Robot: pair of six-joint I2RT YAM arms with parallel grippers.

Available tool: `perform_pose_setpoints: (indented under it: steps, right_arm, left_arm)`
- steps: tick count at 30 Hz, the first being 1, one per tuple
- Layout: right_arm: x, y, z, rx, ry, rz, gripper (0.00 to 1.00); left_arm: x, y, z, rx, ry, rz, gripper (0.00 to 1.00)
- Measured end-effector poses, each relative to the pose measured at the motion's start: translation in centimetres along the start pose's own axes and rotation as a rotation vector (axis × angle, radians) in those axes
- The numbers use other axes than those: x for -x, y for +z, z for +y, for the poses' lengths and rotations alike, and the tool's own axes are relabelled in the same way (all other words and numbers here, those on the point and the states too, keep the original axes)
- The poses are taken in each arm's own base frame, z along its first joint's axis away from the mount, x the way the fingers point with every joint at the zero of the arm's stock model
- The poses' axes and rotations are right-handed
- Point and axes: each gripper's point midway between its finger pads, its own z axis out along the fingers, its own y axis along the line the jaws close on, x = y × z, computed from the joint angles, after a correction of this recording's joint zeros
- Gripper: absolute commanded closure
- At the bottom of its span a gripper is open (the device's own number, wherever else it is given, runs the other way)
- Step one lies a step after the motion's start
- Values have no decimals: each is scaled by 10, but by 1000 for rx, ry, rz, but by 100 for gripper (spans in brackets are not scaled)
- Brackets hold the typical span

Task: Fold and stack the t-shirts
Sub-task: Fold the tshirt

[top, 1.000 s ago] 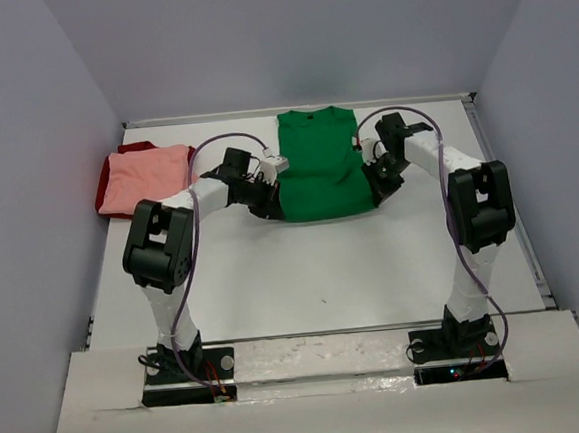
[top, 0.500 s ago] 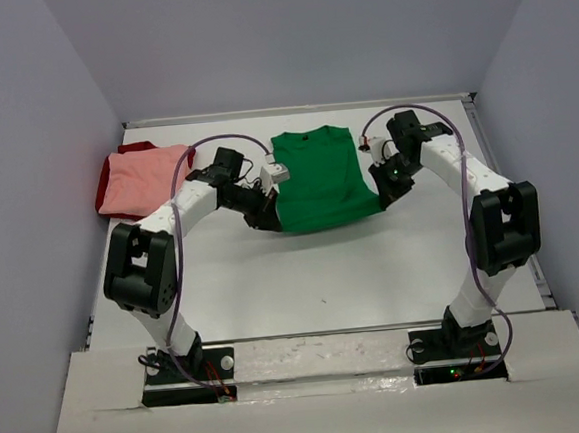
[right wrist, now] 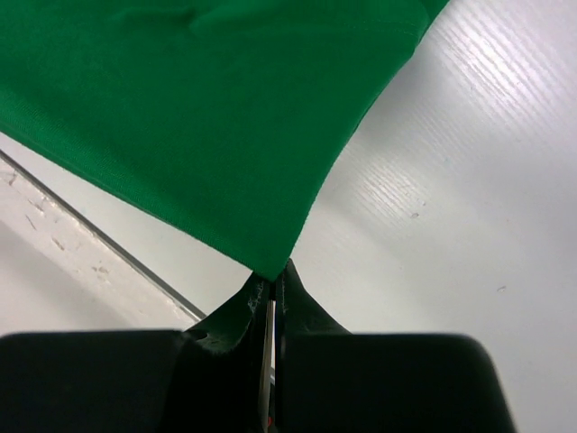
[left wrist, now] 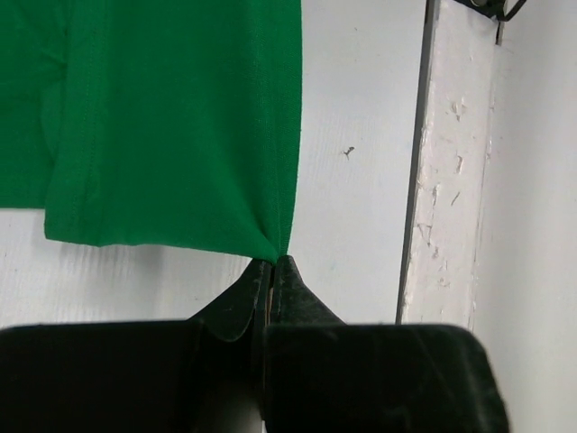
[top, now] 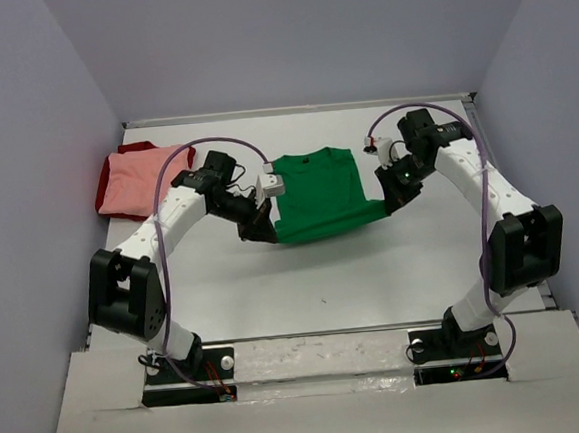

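The bright green t-shirt (top: 319,189) is stretched between both grippers above the middle of the table, collar toward the back. My left gripper (top: 269,230) is shut on its near left corner. The left wrist view shows the jaws (left wrist: 274,262) pinching a point of green cloth (left wrist: 171,126). My right gripper (top: 392,202) is shut on the near right corner, and the cloth (right wrist: 207,108) fans out from its tips (right wrist: 273,270). A folded salmon pink t-shirt (top: 144,180) lies at the back left, on top of a dark red one (top: 136,147) that shows only at its edges.
Grey walls close in the table on the left, back and right, with a raised rim (top: 301,109) along the back. A white board (top: 320,352) runs across the near edge by the arm bases. Purple cables loop over both arms.
Both grippers have pulled the green t-shirt's near corners toward the front of the table. The shirt has slid away from the back rim and both arms have drawn back toward their bases.
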Motion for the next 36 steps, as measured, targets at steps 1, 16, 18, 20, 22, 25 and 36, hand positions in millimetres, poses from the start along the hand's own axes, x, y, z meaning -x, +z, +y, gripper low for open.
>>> perform_pose_setpoints:
  steps: [1, 16, 18, 20, 22, 25, 36]
  right_arm:
    - [-1, -2, 2, 5, -4, 1, 100]
    - [-17, -22, 20, 44, -58, 13, 100]
    - [-17, -22, 20, 44, -65, 12, 100]
    - [-17, -21, 19, 45, -70, 15, 100]
    - [-17, -19, 16, 44, -73, 25, 100]
    - [-11, -9, 7, 43, -74, 52, 100]
    - [24, 24, -29, 8, -91, 75, 100]
  left_arm:
    - [0, -1, -2, -2, 8, 2, 100]
    - [2, -12, -31, -89, 89, 8, 100]
    - [4, -12, -31, -87, 94, 6, 100]
    - [6, -13, -30, -83, 95, 6, 100]
    - [9, -13, -26, -77, 100, 6, 100]
    - [15, -11, -16, -73, 96, 9, 100]
    - [17, 4, 16, -74, 46, 32, 100]
